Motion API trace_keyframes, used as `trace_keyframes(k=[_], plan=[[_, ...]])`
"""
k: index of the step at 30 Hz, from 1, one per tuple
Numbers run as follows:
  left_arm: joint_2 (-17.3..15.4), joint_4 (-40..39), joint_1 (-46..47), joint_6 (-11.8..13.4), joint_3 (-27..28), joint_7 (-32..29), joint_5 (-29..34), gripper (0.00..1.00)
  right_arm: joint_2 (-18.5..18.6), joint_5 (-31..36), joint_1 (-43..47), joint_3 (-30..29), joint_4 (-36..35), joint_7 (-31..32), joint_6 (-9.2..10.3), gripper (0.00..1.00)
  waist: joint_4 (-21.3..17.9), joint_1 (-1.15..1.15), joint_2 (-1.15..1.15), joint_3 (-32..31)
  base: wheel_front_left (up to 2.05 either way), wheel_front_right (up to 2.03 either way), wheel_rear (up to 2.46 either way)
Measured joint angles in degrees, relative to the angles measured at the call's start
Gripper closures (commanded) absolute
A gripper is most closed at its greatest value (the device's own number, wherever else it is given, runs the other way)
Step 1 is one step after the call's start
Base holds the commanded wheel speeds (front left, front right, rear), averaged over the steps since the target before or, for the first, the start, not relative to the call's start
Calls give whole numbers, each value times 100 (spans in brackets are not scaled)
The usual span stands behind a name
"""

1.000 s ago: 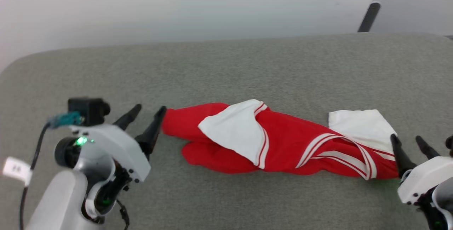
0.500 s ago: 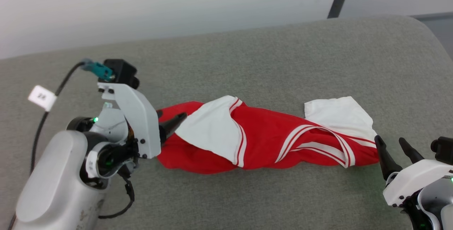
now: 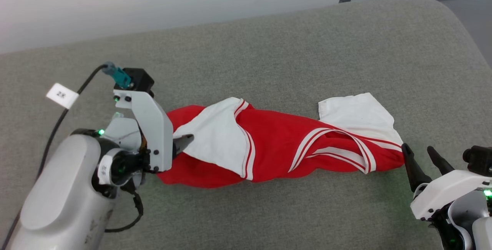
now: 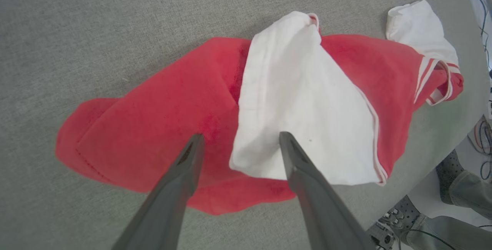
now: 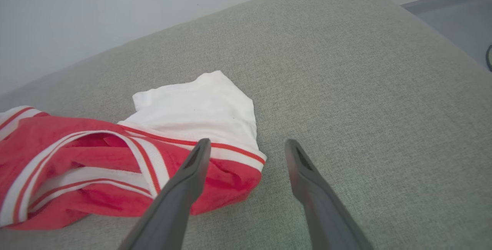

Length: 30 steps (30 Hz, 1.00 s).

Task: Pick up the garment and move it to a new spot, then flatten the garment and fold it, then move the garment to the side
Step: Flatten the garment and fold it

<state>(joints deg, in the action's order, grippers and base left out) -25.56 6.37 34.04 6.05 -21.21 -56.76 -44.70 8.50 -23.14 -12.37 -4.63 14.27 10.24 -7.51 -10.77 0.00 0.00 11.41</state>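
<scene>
From the head view, we find the garment lying bunched in a long, twisted roll across the middle of the grey padded surface. Our left gripper hangs over its left end and our right gripper sits just beside its right end. In the left wrist view, our two fingers stand well apart and hold nothing. One is above the red body cloth and the other is above a white sleeve that is flopped over the body. In the right wrist view, the fingers are likewise spread and empty. One is over the striped shoulder trim, the other over bare padding, and the second sleeve lies flat beyond. We judge the task to be early: the shirt is neither flattened nor folded. We cannot tell whether this is already its new spot. Spreading, folding and moving it aside all remain.
</scene>
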Motion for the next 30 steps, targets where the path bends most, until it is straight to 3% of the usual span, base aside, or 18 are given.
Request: trace_keyframes(k=[7,8,9,10,11,12,21,30], plan=[[59,175,63,-43,-102,-55,-25,0,-1,-38,-38,40,104,-70,0,0,-15,0,0,68,0,0,0],[69,192,68,-42,-102,-87,-36,16,1,-44,-52,45,114,-76,0,0,-9,0,0,72,0,0,0],[77,210,67,-43,-113,-104,-53,55,1,-48,-65,54,126,-88,0,0,-4,0,0,76,0,0,0],[80,213,68,-44,-127,-105,-52,72,3,-49,-75,65,135,-93,0,0,-1,0,0,80,0,0,0],[82,215,77,-49,-138,-105,-51,96,5,-49,-82,71,146,-102,-1,0,4,0,0,85,0,0,0],[87,216,90,-49,-148,-121,-51,100,11,-49,-85,75,155,-113,0,0,12,0,0,88,0,0,0],[81,113,219,1,-207,-274,-37,100,44,-57,-112,94,221,-144,0,0,94,0,0,88,0,0,0],[-316,-191,271,175,12,-342,34,100,80,-51,-110,81,255,-108,0,0,239,0,0,20,0,0,0]])
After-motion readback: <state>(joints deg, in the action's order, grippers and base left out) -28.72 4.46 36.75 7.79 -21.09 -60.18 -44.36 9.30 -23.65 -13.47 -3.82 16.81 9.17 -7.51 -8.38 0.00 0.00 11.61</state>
